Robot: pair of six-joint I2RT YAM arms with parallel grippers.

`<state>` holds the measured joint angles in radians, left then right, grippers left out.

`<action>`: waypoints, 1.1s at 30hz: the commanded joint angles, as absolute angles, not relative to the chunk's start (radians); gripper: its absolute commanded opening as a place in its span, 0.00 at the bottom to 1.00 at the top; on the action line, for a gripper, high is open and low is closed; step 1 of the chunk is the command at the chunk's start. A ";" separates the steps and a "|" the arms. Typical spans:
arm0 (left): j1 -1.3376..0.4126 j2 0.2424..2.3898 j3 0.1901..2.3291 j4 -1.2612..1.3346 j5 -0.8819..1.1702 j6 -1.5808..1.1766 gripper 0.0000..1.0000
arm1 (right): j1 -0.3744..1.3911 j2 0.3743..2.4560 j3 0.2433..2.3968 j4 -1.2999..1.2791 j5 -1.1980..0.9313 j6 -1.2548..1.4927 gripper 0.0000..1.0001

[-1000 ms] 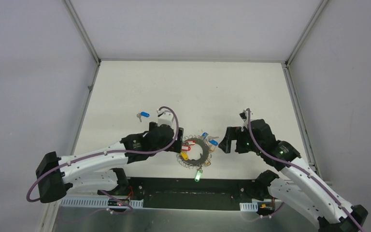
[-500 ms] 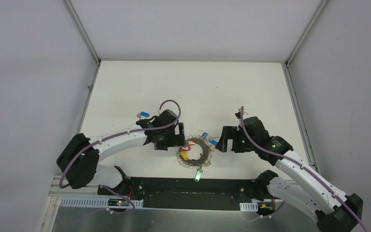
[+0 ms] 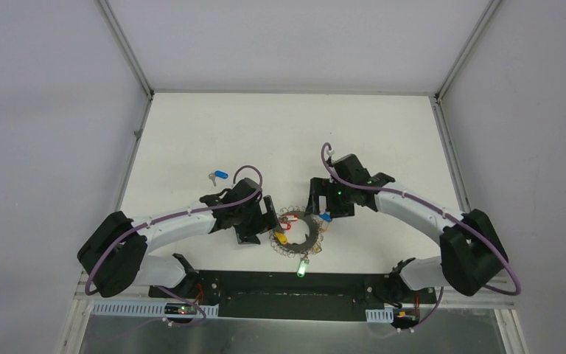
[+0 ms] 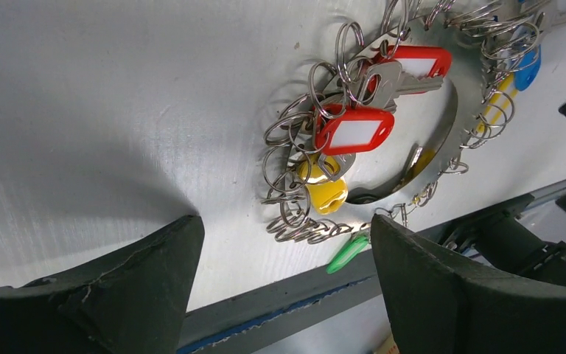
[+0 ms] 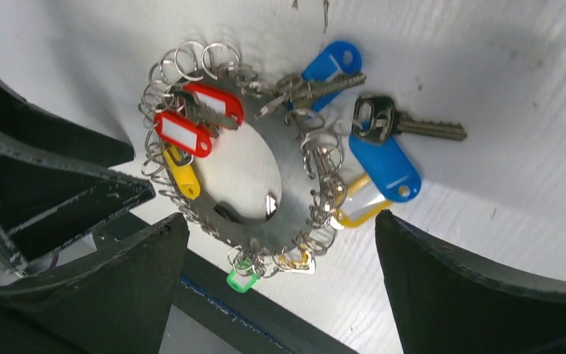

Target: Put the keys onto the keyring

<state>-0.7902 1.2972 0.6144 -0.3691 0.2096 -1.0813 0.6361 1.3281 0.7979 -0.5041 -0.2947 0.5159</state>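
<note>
Two arms flank the work, and the step in hand looks like the approach to the ring, with no key yet picked up. Farthest left, a small silver key with a blue plastic tag [image 3: 219, 175] lies alone on the white table [image 3: 280, 133], well apart from the left gripper [image 3: 269, 215] and off to its outer side. That gripper has its black fingers spread wide with nothing between them. Its wrist view shows the silvery-grey flat metal keyring [image 4: 466, 103] just ahead of the fingertips, with its fringe of wire loops, the red tags [image 4: 357, 131] and a yellow tag [image 4: 323, 193] in line with the gap. Across the ring, the right gripper [image 3: 314, 200] is likewise spread and empty, with the ring lying ahead of its gap. A black-headed key with a blue oblong tag [image 5: 383, 164] rests just beside the ring's loops, ahead of one finger; whether it is already hooked on cannot be told. The next move probably calls for one gripper to pin the ring while the other closes on a loose tag, which lies flat on the table and may slip.
</note>
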 commanded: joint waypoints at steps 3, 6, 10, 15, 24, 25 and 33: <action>-0.787 1.266 0.549 -0.257 0.219 -1.162 0.83 | 0.623 1.451 0.916 -0.429 -0.316 0.459 0.98; -0.786 1.279 0.540 -0.249 0.214 -1.184 0.78 | 0.623 1.497 0.910 -0.402 -0.333 0.459 0.98; -0.787 1.291 0.534 -0.218 0.210 -1.188 0.71 | 0.623 1.513 0.873 -0.391 -0.333 0.459 0.98; -0.787 1.339 0.582 -0.220 0.219 -1.140 0.58 | 0.624 1.436 0.766 -0.324 -0.513 0.552 0.82; -0.787 1.541 0.797 -0.296 0.259 -0.979 0.36 | 0.626 1.373 0.618 -0.267 -0.644 0.680 0.60; -0.787 1.553 0.819 -0.318 0.254 -0.960 0.36 | 0.626 1.362 0.608 -0.266 -0.651 0.689 0.60; -0.787 1.455 0.798 -0.412 0.157 -0.935 0.67 | 0.619 1.199 0.630 -0.385 -0.577 0.656 0.73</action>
<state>-0.7883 1.5349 0.8074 -0.3573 0.2306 -0.9615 0.6186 1.2980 0.5907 -0.3573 -0.5858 0.6636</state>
